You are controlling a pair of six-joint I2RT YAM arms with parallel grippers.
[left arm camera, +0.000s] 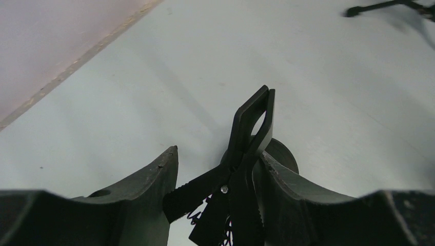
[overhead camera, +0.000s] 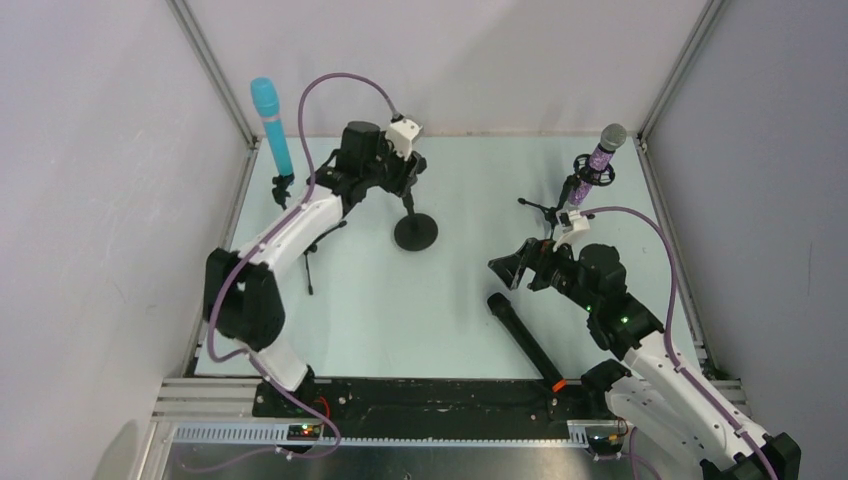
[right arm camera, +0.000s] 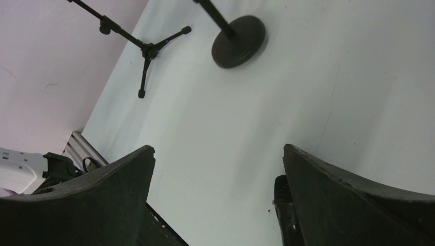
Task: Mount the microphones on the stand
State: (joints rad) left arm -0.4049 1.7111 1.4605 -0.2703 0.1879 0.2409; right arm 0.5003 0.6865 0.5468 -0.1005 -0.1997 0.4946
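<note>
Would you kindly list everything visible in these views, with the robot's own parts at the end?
table: one, pale, under everything
tripod stands: two, black, far left and far right
round-base stand: one, black, far centre
mic clip: one, black, atop round-base stand
light blue microphone: one, light blue, in far-left tripod stand
purple microphone: one, glittery purple, in far-right tripod stand
black microphone: one, black with orange ring, lying on table
left gripper: one, black, closed on mic clip
right gripper: one, black, open near black microphone
</note>
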